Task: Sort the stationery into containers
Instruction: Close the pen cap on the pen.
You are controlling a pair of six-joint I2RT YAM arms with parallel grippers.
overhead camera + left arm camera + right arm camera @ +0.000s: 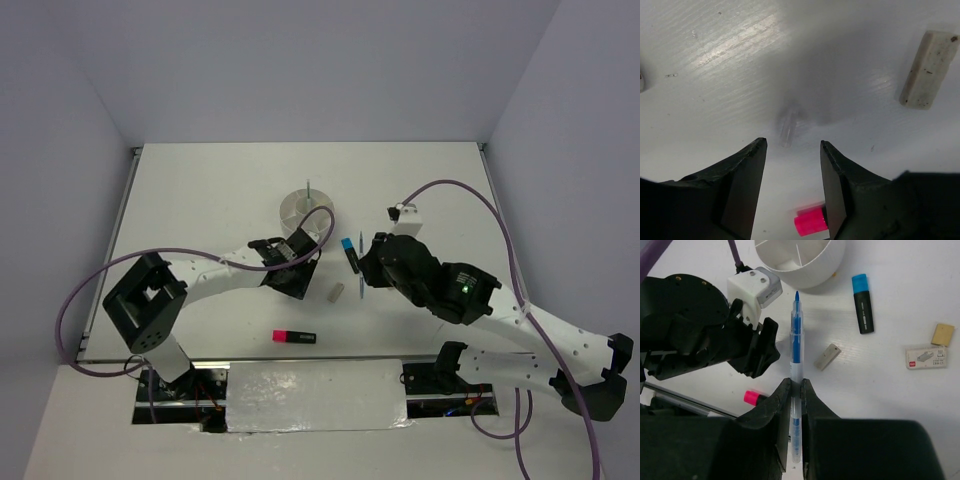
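My right gripper [796,382] is shut on a thin blue pen [796,355] that points toward the round white divided cup [805,262]. A blue-and-black highlighter [862,304] lies right of the pen, and a grey eraser [827,356] sits just beside it. The pink-and-black highlighter [295,337] lies near the table's front. My left gripper [792,145] hovers low over the table, open, nothing between its fingers. The grey eraser [928,70] is off to its upper right. The pink highlighter cap [811,221] shows under the right finger.
A thin pen [311,190] stands upright in the cup [305,208]. A tan eraser [943,334] and a white labelled eraser [926,357] lie at the right. The left arm's gripper [760,347] is close beside the held pen. Purple cables loop over both arms.
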